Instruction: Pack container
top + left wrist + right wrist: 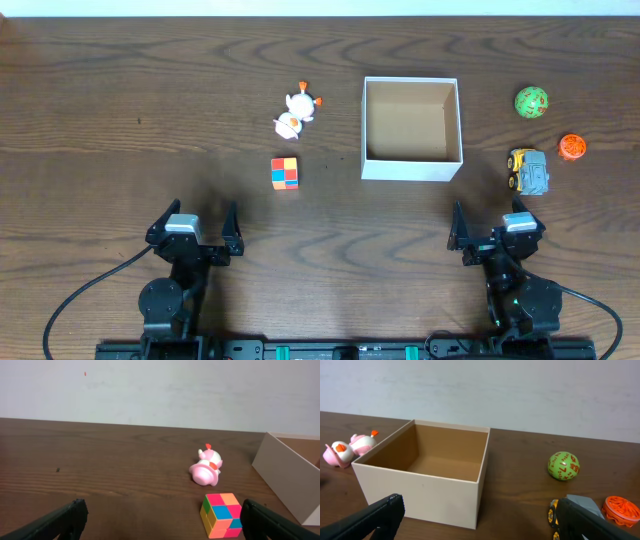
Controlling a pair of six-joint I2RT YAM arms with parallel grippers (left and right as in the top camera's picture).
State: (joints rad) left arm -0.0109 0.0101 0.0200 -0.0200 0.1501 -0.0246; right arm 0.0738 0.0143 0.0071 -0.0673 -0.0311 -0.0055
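Container (411,169) sits empty mid-table, toward the far edge. Nothing packed yet. Duck (295,112) and cube (285,173) lie on its left-edge side; green ball (531,101), orange ball (572,147) and truck (529,171) lie on its right-edge side. Left gripper (196,227) and right gripper (498,227) rest near the front edge, jaws apart, empty.

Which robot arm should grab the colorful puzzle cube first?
Left. The puzzle cube lies just ahead of the open left gripper, left of the container; the right gripper sits far over by the toy truck.
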